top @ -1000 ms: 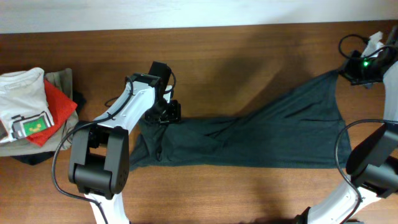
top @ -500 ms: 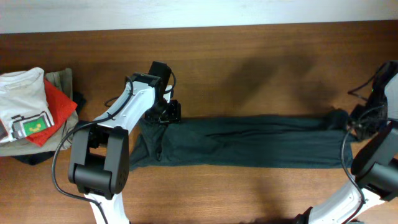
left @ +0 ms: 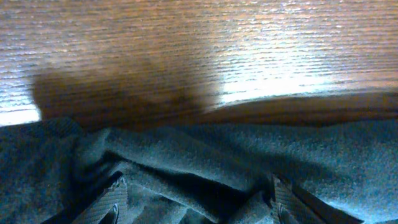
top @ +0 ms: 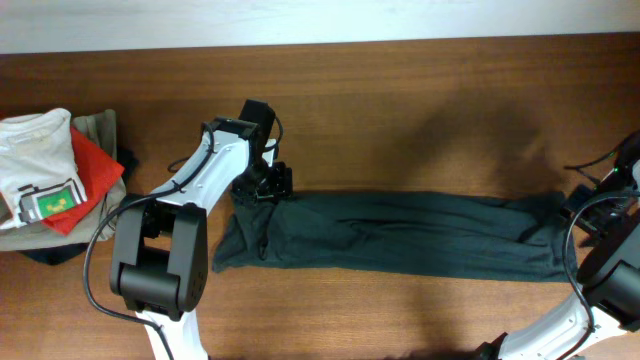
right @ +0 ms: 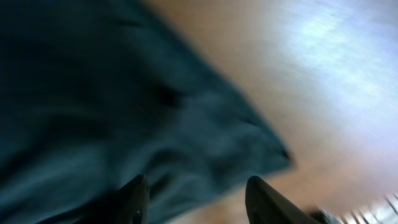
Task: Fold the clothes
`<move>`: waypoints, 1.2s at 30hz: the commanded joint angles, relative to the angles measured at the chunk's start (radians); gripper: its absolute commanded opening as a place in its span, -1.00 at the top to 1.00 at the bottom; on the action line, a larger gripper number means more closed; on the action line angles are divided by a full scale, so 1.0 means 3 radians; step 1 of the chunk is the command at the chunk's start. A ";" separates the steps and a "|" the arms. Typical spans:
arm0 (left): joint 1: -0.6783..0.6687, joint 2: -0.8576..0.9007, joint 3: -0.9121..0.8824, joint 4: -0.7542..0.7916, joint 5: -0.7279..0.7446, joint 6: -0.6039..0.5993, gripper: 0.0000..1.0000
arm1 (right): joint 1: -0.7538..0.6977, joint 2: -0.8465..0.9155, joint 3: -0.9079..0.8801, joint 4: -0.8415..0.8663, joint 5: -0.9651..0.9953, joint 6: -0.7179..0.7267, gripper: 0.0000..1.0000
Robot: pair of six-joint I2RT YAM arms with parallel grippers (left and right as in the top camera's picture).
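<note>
While the left jaws and right jaws stood apart, clamping nothing, at the ends of the dark T-shirt [top: 400,232] banded along the tabletop [top: 400,110], a shallow pinch might have caught one layer only.

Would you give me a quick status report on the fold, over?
Status: left gripper open at T-shirt left end; right gripper open at right end. T-shirt lies in long band. Garment pile far left, apart.

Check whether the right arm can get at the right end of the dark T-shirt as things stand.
Probably yes: the right gripper hangs over that end of the dark T-shirt, fingers apart, nothing in between.
</note>
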 commanded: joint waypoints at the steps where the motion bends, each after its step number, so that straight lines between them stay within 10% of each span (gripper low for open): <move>1: -0.0001 -0.0041 -0.0009 -0.0023 0.0036 -0.0008 -0.46 | -0.0004 -0.0047 -0.0242 0.0206 -0.0407 -0.0359 -0.05; 8: -0.0001 -0.0041 -0.0010 -0.0242 0.0036 -0.0009 -0.53 | -0.0004 -0.0047 -0.0963 0.1119 0.0107 -0.0248 -0.22; 11: -0.0001 -0.0038 -0.0093 -0.0169 0.0034 -0.0008 -0.54 | 0.0000 -0.0047 -0.1006 0.1202 -0.0156 -0.0277 0.17; 13: -0.0001 -0.0038 -0.0253 0.0062 0.0034 -0.0009 -0.57 | 0.0032 -0.0047 -0.1006 0.1216 -0.0500 -0.0425 0.80; 15: 0.0003 -0.0038 -0.0354 0.0272 0.0033 -0.0009 -0.59 | 0.0142 -0.0047 -0.1006 0.1266 -0.0487 -0.0423 0.92; 29: 0.0874 0.0122 -0.0360 0.1651 0.0219 -0.0172 -0.59 | 0.0572 -0.0047 -0.0820 0.2074 -0.0697 -0.0069 0.92; 36: 0.1110 0.0034 -0.0111 0.1508 0.0553 -0.0128 -0.61 | 0.0430 -0.0048 -0.0380 0.1717 -0.0167 -0.0317 -0.01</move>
